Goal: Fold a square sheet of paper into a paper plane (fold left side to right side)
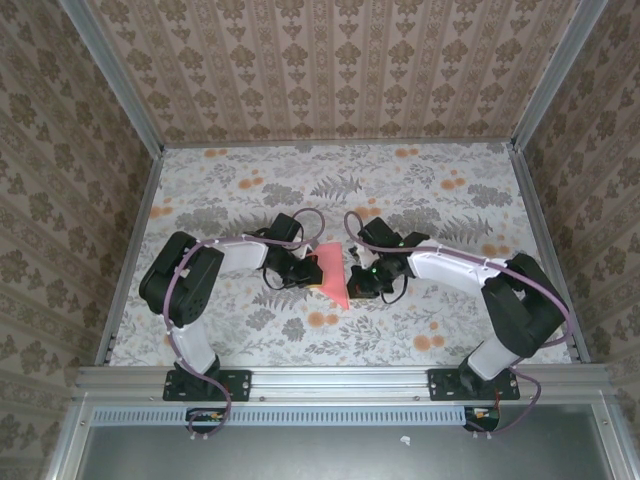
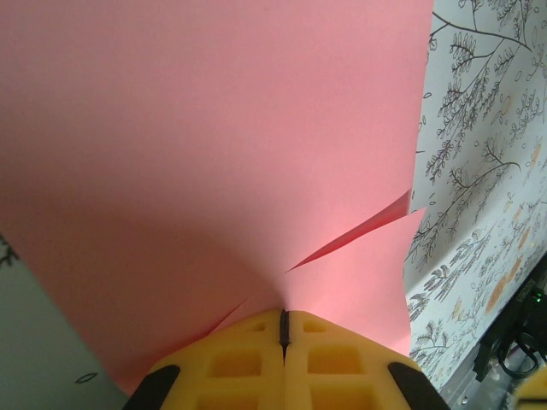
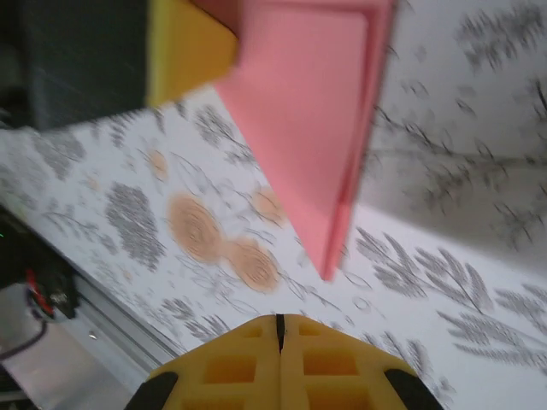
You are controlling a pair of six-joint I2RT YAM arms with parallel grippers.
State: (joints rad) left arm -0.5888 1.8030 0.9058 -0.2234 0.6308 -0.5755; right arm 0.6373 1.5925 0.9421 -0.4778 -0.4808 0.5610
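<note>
The folded paper (image 1: 328, 270) is coloured plain pink-red — the table (image 1: 420, 190) is printed white with grey ferns and orange flowers; the walls (image 1: 330, 70) are patterned beige damask.

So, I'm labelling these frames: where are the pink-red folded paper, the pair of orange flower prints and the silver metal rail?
pink-red folded paper (image 1: 331, 272), top view, its flat middle.
pair of orange flower prints (image 3: 199, 226), right wrist view, larger bloom's centre.
silver metal rail (image 1: 330, 379), top view, midway between arm bases.

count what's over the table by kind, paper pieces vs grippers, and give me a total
folded pink paper: 1
grippers: 2 (left gripper, right gripper)
total: 3
</note>
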